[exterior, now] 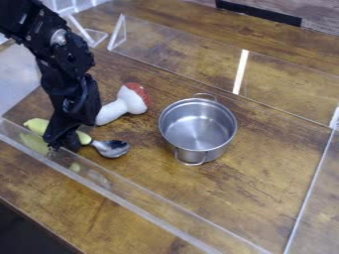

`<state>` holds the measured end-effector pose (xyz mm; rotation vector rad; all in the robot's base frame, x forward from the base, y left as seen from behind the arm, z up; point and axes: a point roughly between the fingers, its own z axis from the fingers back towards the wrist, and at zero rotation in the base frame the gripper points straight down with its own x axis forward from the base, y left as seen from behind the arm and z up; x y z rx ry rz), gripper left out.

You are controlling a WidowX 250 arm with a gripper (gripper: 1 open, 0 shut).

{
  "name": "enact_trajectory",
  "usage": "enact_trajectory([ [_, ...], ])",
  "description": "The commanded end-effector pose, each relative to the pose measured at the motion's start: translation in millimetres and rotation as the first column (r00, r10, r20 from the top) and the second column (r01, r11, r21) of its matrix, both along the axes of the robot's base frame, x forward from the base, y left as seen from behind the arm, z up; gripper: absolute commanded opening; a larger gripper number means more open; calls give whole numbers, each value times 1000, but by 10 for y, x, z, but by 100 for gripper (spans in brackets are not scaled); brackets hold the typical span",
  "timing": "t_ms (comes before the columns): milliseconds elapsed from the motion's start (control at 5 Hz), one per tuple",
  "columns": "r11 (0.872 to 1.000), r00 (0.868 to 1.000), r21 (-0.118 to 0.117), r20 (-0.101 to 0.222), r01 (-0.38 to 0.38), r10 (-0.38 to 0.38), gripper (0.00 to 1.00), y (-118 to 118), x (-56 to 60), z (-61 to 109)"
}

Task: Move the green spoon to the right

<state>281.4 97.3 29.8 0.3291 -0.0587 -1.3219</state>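
Observation:
The green spoon (pixel 82 140) lies on the wooden table at the left. Its yellow-green handle points left and its silver bowl (pixel 114 149) points right toward the pot. My gripper (pixel 58 136) points steeply down onto the middle of the handle. Its dark fingers stand on either side of the handle and look closed on it. Green shows on both sides of the fingers (pixel 54 127). The part of the handle under them is hidden. The spoon still rests on the table.
A white mushroom toy with a red tip (pixel 122 103) lies just behind the spoon. A round steel pot (pixel 199 128) stands to the right. Clear plastic walls (pixel 133 198) run along the front and left sides. Bare wood lies right of the pot.

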Motion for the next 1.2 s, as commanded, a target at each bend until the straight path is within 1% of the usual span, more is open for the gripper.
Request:
enact_trajectory([
  [0, 1000, 999, -1, 30, -20, 20, 0, 75, 42, 88],
  [200, 1000, 999, -11, 30, -24, 24, 0, 78, 24, 101],
  [600, 998, 998, -33, 30, -49, 50, 0, 42, 55, 130],
  [1000, 994, 995, -54, 28, -96, 98, 0, 91, -32, 135],
])
